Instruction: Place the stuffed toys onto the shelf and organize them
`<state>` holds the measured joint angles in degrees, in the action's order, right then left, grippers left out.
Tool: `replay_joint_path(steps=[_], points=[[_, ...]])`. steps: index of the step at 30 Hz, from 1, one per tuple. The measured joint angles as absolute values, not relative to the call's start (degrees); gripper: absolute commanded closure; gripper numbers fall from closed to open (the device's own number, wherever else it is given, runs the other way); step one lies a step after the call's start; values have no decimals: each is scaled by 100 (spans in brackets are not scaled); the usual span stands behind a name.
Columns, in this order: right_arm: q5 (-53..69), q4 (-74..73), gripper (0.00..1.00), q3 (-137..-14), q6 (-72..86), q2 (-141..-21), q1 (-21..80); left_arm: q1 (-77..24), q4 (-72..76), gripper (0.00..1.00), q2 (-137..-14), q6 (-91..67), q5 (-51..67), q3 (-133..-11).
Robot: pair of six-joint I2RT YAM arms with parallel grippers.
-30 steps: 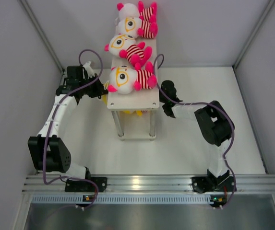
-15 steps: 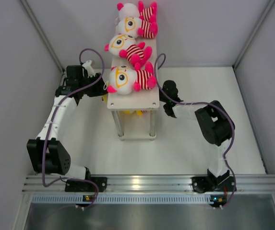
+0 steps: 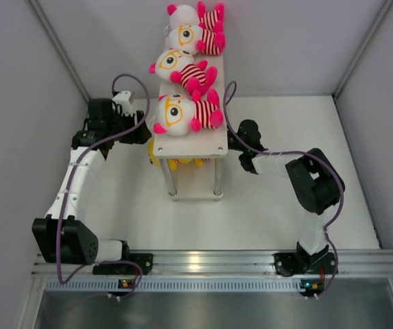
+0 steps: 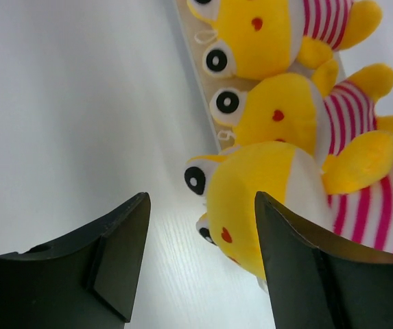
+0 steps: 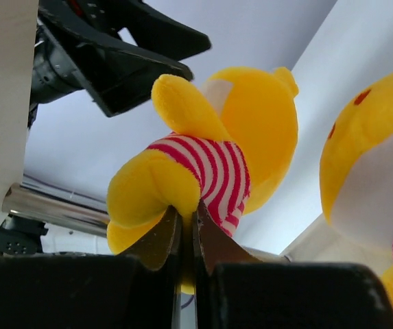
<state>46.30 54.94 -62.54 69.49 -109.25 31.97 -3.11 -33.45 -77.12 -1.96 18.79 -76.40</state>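
Four white-headed stuffed toys (image 3: 182, 113) lie in a row on the shelf's top board (image 3: 196, 142). Yellow stuffed toys (image 3: 175, 163) peek out from the lower tier. In the left wrist view three yellow toys lie side by side on the lower board (image 4: 199, 82). The nearest yellow toy (image 4: 271, 199) is just beyond my left gripper (image 4: 203, 264), which is open and holds nothing. On the shelf's right side, my right gripper (image 5: 186, 219) is shut on a fold of that toy's body (image 5: 203, 171) at the hem of its striped shirt.
A second yellow toy (image 5: 374, 157) sits close on the right of the held one. The shelf's metal leg (image 5: 52, 209) runs low on the left in the right wrist view. Grey walls (image 3: 31, 82) close in the white table on both sides.
My left gripper opened, let go of the yellow toy and drew back left from the shelf. My right gripper shut on that toy from the other side.
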Motion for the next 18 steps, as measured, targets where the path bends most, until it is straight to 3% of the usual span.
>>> replay_joint_path(steps=[11, 18], points=[[4890, 5245, 100, -5688, 6637, -10460, 3138, -268, -3627, 34, -7708, 196, 1809, -7063], [4936, 4331, 100, -5389, 6023, -10095, 3105, -268, -3645, 35, -7708, 276, 1817, -6965]])
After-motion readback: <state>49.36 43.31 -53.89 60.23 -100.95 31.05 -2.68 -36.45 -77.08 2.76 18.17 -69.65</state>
